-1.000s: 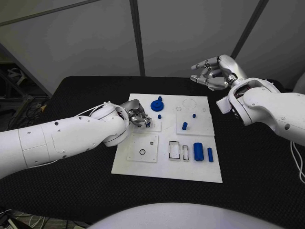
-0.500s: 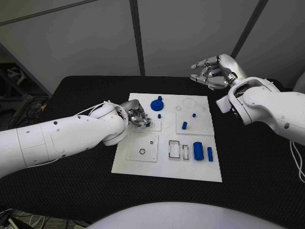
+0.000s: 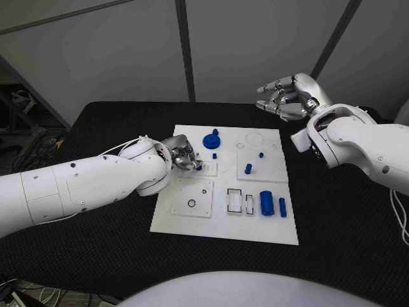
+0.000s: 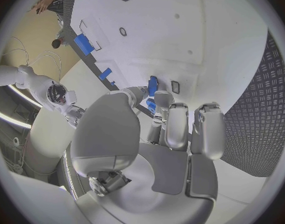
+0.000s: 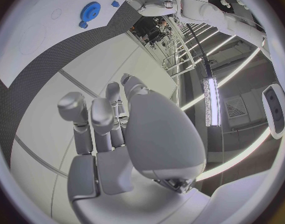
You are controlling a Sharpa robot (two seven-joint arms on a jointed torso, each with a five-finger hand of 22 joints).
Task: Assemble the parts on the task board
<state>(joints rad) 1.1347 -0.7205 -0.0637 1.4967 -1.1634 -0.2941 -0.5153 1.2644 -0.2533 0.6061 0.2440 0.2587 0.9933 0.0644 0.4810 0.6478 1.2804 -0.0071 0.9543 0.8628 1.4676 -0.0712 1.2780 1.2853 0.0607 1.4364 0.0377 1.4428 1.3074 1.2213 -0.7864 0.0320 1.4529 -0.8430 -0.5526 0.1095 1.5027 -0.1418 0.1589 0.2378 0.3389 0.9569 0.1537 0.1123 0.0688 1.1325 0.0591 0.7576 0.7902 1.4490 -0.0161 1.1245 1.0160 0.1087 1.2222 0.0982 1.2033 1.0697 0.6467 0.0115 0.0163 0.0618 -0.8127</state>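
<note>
Black table [image 3: 94, 128]: left hand [image 3: 185, 158] pinches blue part [image 4: 152, 86].

- I see the task board [image 3: 225, 220], a white rectangular plate, lying flat in the middle of the black table.
- A blue gear-shaped part [image 3: 211, 141] sits near the board's far edge, with a tiny blue peg [image 3: 214, 155] just in front of it.
- Two more small blue pegs [image 3: 261, 154] and [image 3: 248, 169] stand right of centre.
- A wide blue block [image 3: 265, 203] and a thin blue bar [image 3: 282, 206] lie side by side near the right edge, beside dark-outlined rectangular slots [image 3: 233, 200].
</note>
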